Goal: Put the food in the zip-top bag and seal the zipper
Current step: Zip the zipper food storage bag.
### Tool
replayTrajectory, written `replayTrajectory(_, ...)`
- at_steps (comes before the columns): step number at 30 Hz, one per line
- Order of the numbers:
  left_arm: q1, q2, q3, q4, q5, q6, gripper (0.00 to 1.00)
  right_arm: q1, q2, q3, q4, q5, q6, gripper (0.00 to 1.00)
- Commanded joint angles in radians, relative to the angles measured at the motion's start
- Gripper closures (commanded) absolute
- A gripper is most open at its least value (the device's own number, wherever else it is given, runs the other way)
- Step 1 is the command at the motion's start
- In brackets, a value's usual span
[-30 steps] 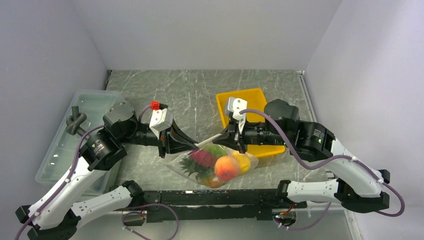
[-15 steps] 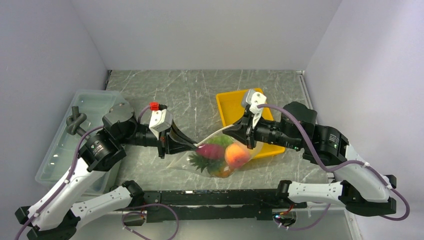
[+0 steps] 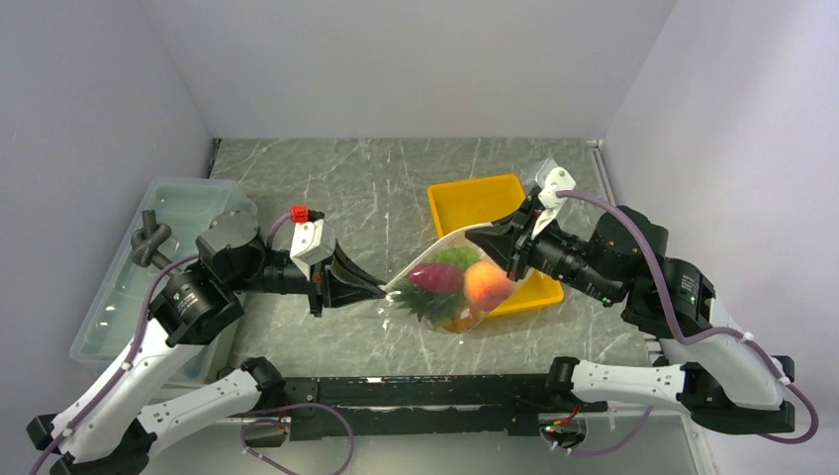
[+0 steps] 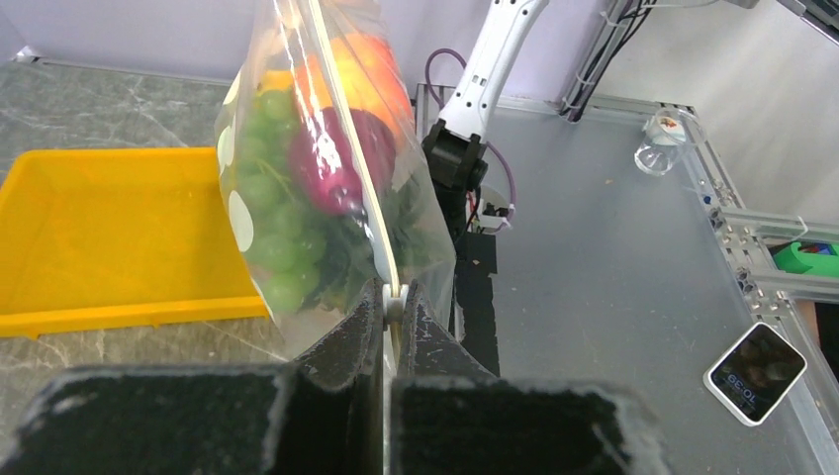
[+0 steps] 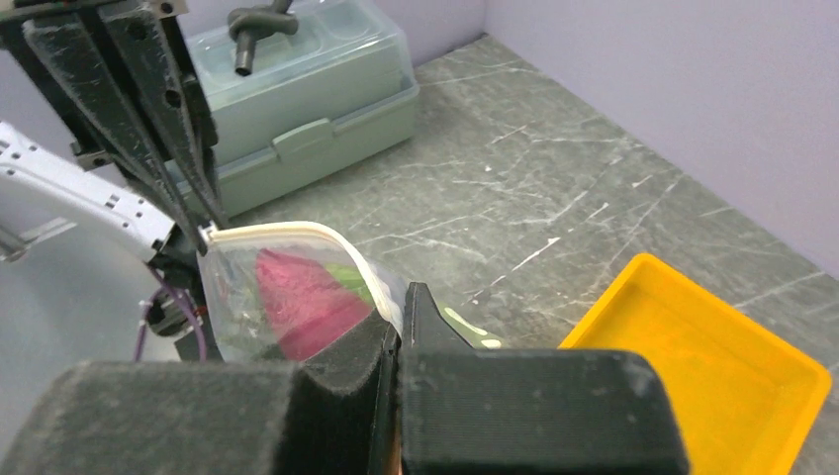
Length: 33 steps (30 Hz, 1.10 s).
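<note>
grey marbled tabletop (image 3: 396, 178), lilac walls (image 3: 416, 69), zip-top bag (image 3: 447, 289)

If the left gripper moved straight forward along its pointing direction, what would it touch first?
The zip-top bag, whose zipper it pinches; the left gripper would press into the green grapes and dark red piece inside. Depth beyond is unclear.

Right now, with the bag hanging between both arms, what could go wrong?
1. The left tool and right tool pinch only the narrow whitish zipper strip; the loaded clear dotted plastic bag could slip free.
2. The bag hangs close to the yellow plastic tray; it might snag on the rim.
</note>
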Motion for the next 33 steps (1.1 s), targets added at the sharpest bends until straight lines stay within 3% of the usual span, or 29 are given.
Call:
replayTrajectory(1, -0.002, -0.027, -0.015, -0.055, -0.023, 0.018, 1.00, -0.008, -0.034, 0.025, 0.146, 0.170, 0.010, 1.00)
replayTrajectory(18, -0.002, -0.041, -0.068, -0.085, -0.104, 0.012, 1.00, -0.008, -0.129, -0.057, 0.253, 0.414, 0.003, 1.00)
replayTrajectory(33, -0.001, -0.062, -0.084, -0.094, -0.140, 0.004, 0.98, -0.008, -0.124, -0.059, 0.263, 0.408, -0.008, 1.00)
